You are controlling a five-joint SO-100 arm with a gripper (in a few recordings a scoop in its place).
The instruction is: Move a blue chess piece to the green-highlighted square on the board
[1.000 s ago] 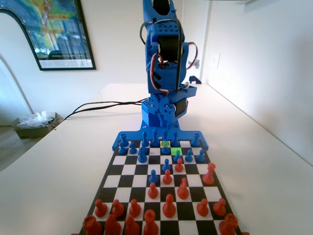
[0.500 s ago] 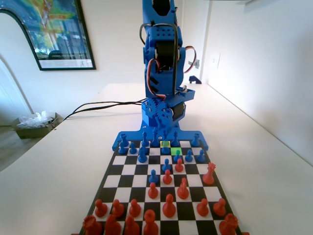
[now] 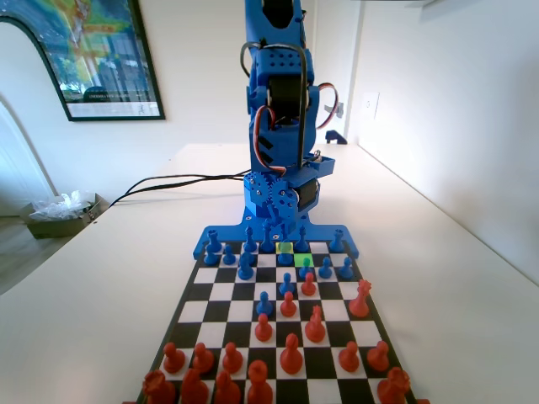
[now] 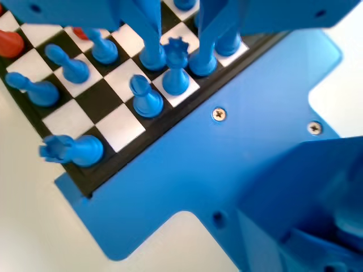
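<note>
A: Where is the board (image 3: 278, 324)?
B: Flat on the white table (image 3: 101, 286), in the fixed view running from the near edge to the blue arm's base. Orange-red pieces (image 3: 290, 353) fill the near ranks, blue pieces (image 3: 244, 268) the far ranks. A green-highlighted square (image 3: 304, 260) sits in the second rank from the arm, with a yellow-green one just behind it.

A: And the gripper (image 4: 177, 42)?
B: In the wrist view it hangs low over the back rank. Its two jaws stand apart, one on each side of a crowned blue piece (image 4: 175, 69). Whether they touch it, I cannot tell. A blue pawn (image 4: 145, 96) stands just beside.
</note>
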